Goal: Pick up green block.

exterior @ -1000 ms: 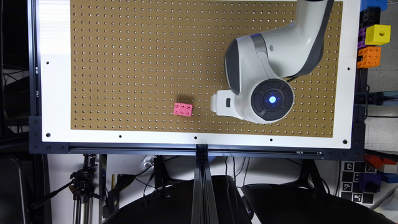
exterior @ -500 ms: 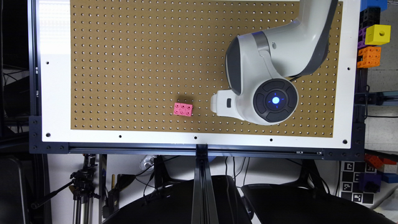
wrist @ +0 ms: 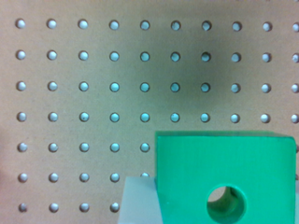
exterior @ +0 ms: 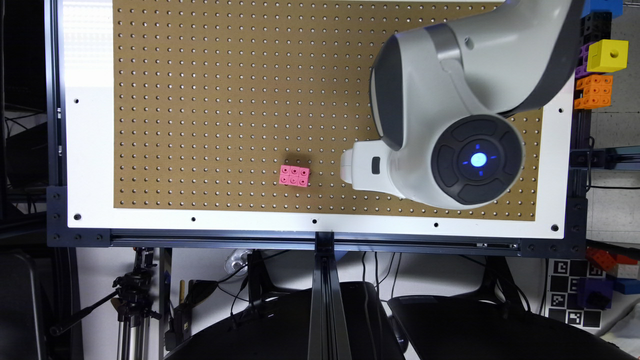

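The green block (wrist: 196,168) looms large and close in the wrist view, a bright green cube whose round dark hole faces the camera. A pale finger (wrist: 136,201) presses against one side of it. My gripper (wrist: 219,205) is shut on the block, which hangs above the pegboard and throws a soft shadow on the holes behind it. In the exterior view the white gripper part (exterior: 365,167) sticks out from the arm toward the exterior view's left, and the arm hides the block.
A pink six-studded brick (exterior: 294,175) lies on the brown pegboard (exterior: 200,100), a short way to the exterior view's left of the gripper. A yellow cube (exterior: 607,55) and orange bricks (exterior: 593,91) sit off the board at the exterior view's right edge.
The arm has shifted toward the exterior view's right and looks larger, so it has come up toward the camera. The pink brick has not moved.
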Motion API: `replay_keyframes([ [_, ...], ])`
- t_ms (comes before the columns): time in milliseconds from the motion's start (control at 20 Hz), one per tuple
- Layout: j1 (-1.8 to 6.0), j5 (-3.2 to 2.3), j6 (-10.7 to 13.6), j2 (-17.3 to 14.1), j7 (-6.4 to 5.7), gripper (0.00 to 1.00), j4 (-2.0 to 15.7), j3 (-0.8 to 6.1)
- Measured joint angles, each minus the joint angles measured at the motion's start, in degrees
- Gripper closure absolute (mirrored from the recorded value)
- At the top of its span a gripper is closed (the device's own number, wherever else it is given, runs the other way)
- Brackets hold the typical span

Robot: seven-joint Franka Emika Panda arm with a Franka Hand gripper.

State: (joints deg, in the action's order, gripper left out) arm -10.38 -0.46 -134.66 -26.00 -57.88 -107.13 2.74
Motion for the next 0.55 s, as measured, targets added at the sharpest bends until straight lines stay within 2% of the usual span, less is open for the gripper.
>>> replay_keyframes([
  [250, 0.00, 0.00, 1.6, 1.9, 0.00, 1.00, 0.00, 0.00],
  [550, 0.00, 0.00, 1.8, 2.1, 0.00, 1.00, 0.00, 0.00],
])
